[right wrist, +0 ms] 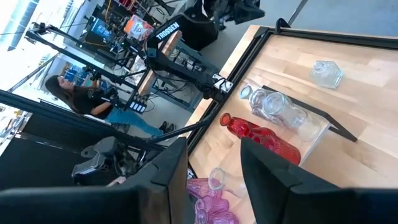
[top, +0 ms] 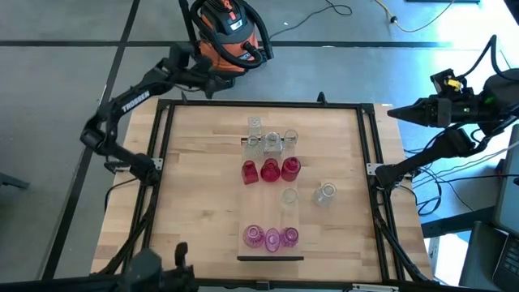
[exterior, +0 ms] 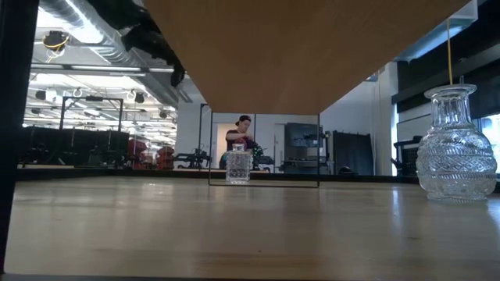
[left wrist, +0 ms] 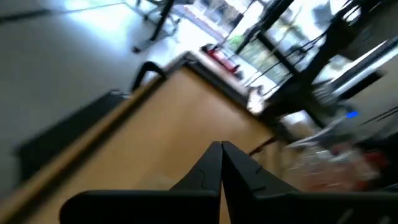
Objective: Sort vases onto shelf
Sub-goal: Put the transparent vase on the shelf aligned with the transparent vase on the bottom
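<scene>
The shelf [top: 272, 209], a pale plank, runs near to far down the table's middle; the low view shows its underside [exterior: 297, 47]. Standing on it are clear vases [top: 272, 143] at the far end, red vases [top: 270, 170] in front of them, one clear vase [top: 289, 196], and pink vases [top: 272, 238] near the front. On the tabletop stand a clear vase [top: 326, 192] right of the shelf and a square one [top: 255, 123] beyond its far end. My left gripper [top: 209, 83] is shut, empty, over the far left corner [left wrist: 221, 152]. My right gripper [top: 397, 111] hangs open off the far right corner [right wrist: 214, 168].
An orange and black shop vacuum [top: 231, 32] sits on the floor past the table's far edge, close to my left arm. A black frame [top: 162, 138] rims the table. People [exterior: 244, 136] [right wrist: 81, 99] are in the room beyond. Bare tabletop [top: 195, 195] lies left of the shelf.
</scene>
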You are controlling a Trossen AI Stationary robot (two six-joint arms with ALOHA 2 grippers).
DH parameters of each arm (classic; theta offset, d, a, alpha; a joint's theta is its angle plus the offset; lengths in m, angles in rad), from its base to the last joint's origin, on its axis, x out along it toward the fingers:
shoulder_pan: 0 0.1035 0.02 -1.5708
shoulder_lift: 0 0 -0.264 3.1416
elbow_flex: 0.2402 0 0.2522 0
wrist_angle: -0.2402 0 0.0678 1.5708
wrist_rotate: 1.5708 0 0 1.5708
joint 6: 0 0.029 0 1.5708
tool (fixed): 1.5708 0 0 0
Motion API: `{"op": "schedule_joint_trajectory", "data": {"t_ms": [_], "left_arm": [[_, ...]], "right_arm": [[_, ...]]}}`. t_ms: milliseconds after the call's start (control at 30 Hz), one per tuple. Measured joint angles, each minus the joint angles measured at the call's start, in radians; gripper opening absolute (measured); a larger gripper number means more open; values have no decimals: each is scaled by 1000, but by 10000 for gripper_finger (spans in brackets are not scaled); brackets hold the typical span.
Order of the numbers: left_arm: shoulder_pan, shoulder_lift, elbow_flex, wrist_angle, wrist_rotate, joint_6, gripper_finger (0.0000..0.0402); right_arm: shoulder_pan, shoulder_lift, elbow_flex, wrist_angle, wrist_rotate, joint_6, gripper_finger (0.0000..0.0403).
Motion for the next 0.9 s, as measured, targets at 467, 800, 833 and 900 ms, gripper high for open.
{"op": "schedule_joint_trajectory", "data": {"t_ms": [467, 800, 833, 900], "left_arm": [[0, 117, 58, -352, -317, 696, 0], [-70, 229, 58, -405, -284, 821, 20], [-81, 229, 58, -392, -279, 829, 31], [-102, 229, 58, -356, -260, 821, 55]], "right_arm": [[0, -1, 0, 0, 0, 0, 131], [0, -1, 0, 0, 0, 0, 131], [0, -1, 0, 0, 0, 0, 131], [0, -1, 0, 0, 0, 0, 131]]}}
